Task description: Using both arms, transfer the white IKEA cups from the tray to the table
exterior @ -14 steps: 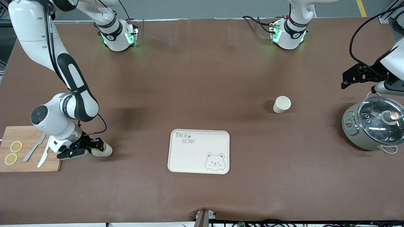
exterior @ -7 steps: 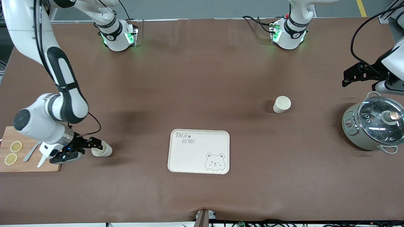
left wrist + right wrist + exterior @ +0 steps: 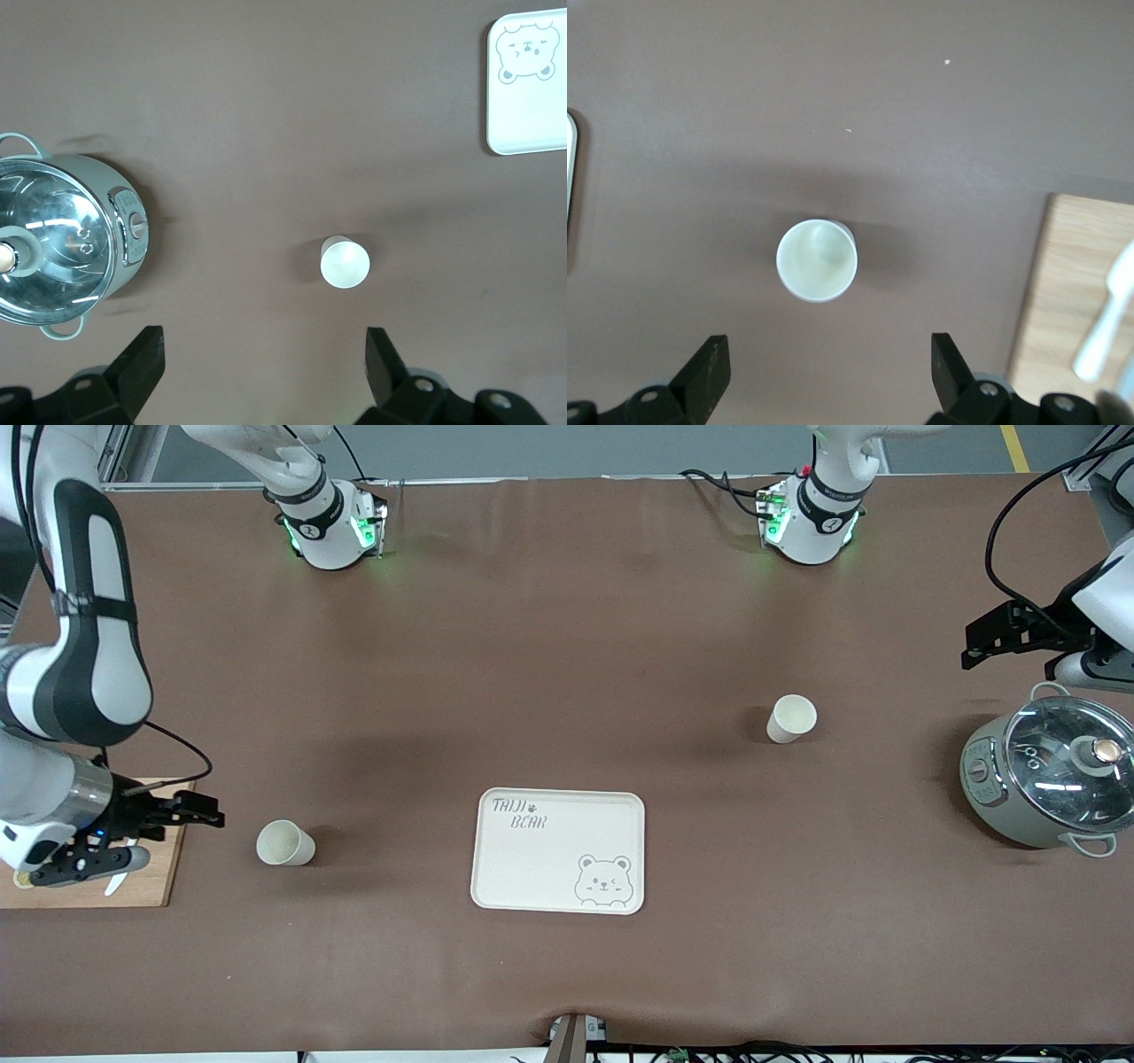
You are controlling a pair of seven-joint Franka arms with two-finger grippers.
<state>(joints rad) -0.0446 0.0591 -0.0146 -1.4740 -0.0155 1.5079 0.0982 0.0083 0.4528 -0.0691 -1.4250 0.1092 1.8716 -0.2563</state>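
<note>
Two white cups stand upright on the brown table [image 3: 549,646], well apart from each other and both outside the tray [image 3: 558,850]. The first cup [image 3: 284,842] sits toward the right arm's end of the table, between the tray and the wooden cutting board [image 3: 133,886], about level with the tray as seen from the front camera. In the right wrist view this cup [image 3: 817,260] shows its round rim from above, with the board's edge [image 3: 1063,292] beside it and a pale utensil [image 3: 1107,328] lying on the board.

The second cup [image 3: 790,718] stands toward the left arm's end, farther from the front camera than the tray and between the tray and the lidded pot [image 3: 1050,779]. The left wrist view looks straight down on this cup [image 3: 345,263], with the glass-lidded pot [image 3: 62,248] to one side and a corner of the bear-print tray [image 3: 527,88] to the other.

The right gripper [image 3: 133,834] hangs over the cutting board near the first cup, touching nothing; its fingers [image 3: 709,372] stand spread wide with nothing between them. The left gripper [image 3: 1005,638] is high over the open table beside the pot, and its fingers [image 3: 146,354] are likewise parted and empty.
</note>
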